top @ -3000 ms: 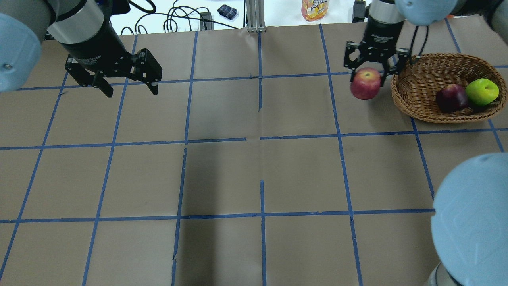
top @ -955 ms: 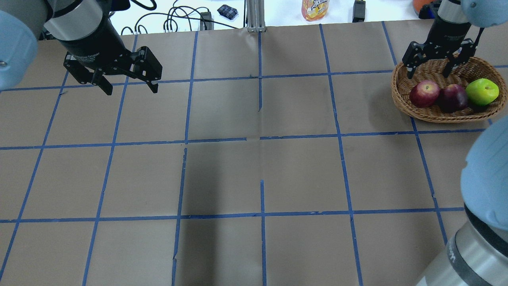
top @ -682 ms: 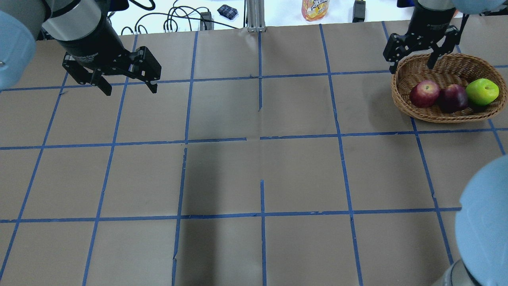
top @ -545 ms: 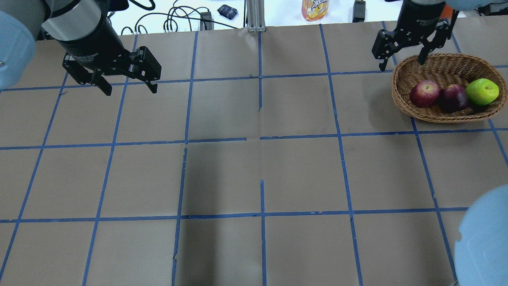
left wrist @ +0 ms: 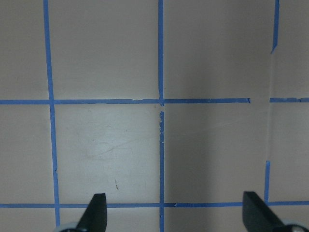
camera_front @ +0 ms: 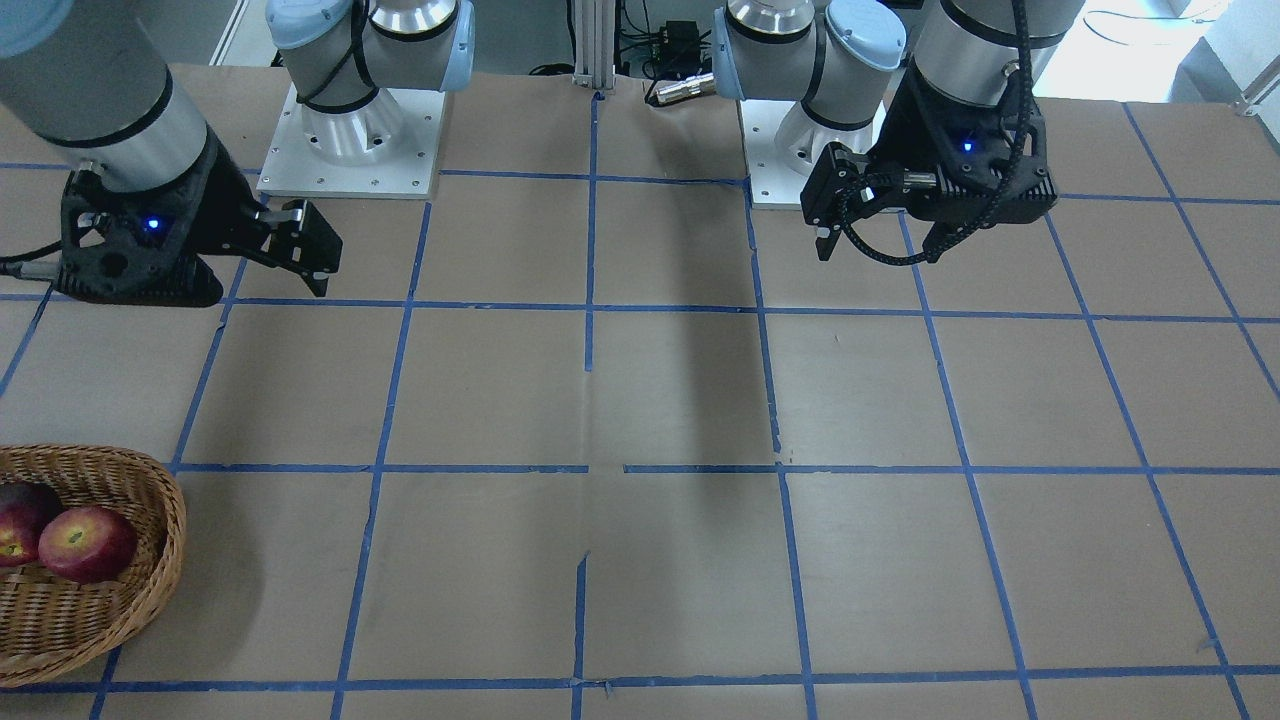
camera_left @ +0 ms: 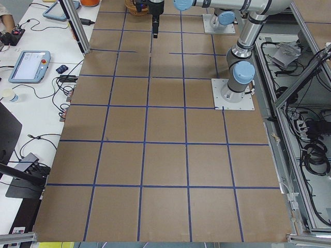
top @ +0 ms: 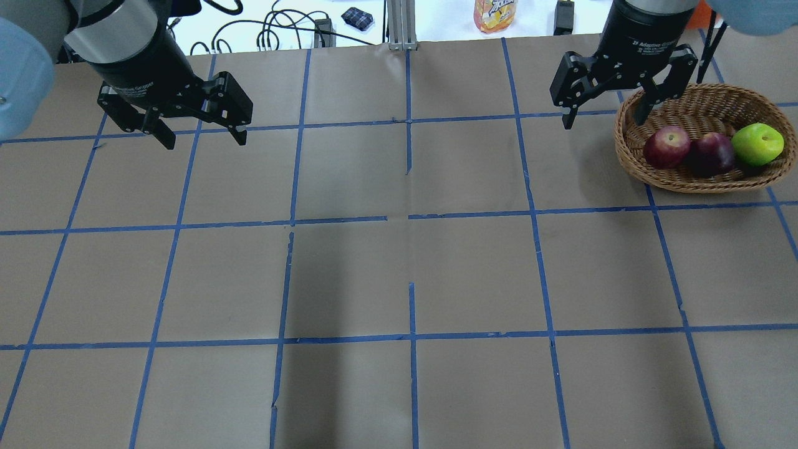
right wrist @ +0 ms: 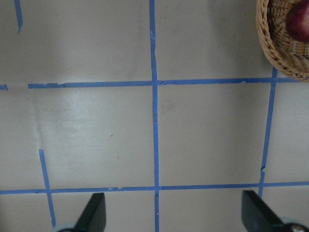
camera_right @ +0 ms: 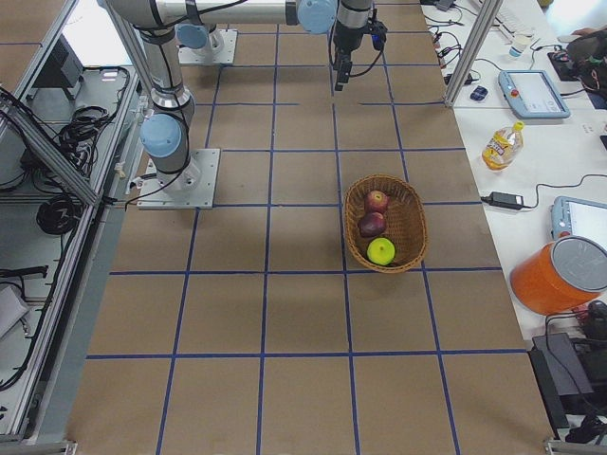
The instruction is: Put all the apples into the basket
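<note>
Red apple (top: 666, 146) now in basket (top: 686, 184), empty right hand (top: 603, 122) farther away

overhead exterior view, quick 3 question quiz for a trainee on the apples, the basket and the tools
1. True or false: the red apple, the maroon apple and the green apple all lie inside the basket.
2. Which apple lies closest to the right tool? A) green B) maroon C) red
3. Fill in: the left tool is ____, with nothing in it.

Key: 1 true; 2 C; 3 open
</note>
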Controlling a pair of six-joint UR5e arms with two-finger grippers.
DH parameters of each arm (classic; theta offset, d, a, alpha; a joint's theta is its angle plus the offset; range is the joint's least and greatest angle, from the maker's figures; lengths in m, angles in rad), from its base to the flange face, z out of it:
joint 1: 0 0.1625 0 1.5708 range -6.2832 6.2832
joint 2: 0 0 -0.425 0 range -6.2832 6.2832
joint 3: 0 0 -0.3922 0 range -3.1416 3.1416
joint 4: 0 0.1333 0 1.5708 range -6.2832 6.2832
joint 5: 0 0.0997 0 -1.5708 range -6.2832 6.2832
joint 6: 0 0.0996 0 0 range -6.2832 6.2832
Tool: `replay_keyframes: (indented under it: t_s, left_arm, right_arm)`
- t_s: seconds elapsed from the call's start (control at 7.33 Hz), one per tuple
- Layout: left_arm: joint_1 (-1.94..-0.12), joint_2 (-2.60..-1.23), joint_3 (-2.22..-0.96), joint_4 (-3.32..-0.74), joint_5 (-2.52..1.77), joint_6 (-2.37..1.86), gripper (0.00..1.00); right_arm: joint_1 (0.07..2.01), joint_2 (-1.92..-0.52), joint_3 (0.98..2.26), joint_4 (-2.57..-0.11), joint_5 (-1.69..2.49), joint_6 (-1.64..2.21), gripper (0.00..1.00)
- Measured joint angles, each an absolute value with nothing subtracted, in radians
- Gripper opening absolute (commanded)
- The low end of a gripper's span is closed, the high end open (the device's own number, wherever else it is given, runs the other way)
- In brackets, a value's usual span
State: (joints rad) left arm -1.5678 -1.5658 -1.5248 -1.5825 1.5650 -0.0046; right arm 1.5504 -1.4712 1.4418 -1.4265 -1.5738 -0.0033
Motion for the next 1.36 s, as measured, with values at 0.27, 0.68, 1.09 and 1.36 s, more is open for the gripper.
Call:
replay_keyframes:
  t_s: [0.27,0.68,1.09,1.36]
  left_arm:
    - [-1.568,-1.564,-1.525,-1.582,1.566,-0.005,1.0]
    - [-1.568,-1.563,-1.525,-1.582,1.567,-0.005,1.0]
    - [-1.567,-1.563,-1.523,-1.58,1.566,-0.005,1.0]
    - [-1.566,-1.564,-1.522,-1.579,1.566,-0.005,1.0]
  right_arm:
    - [1.569,-1.566,1.561,-1.436,-1.56,0.016,1.0]
    - [1.573,-1.62,1.619,-1.474,-1.56,0.012,1.0]
    - [1.563,-1.624,1.594,-1.49,-1.56,0.02,1.0]
    - [1.563,-1.622,1.578,-1.486,-1.56,0.02,1.0]
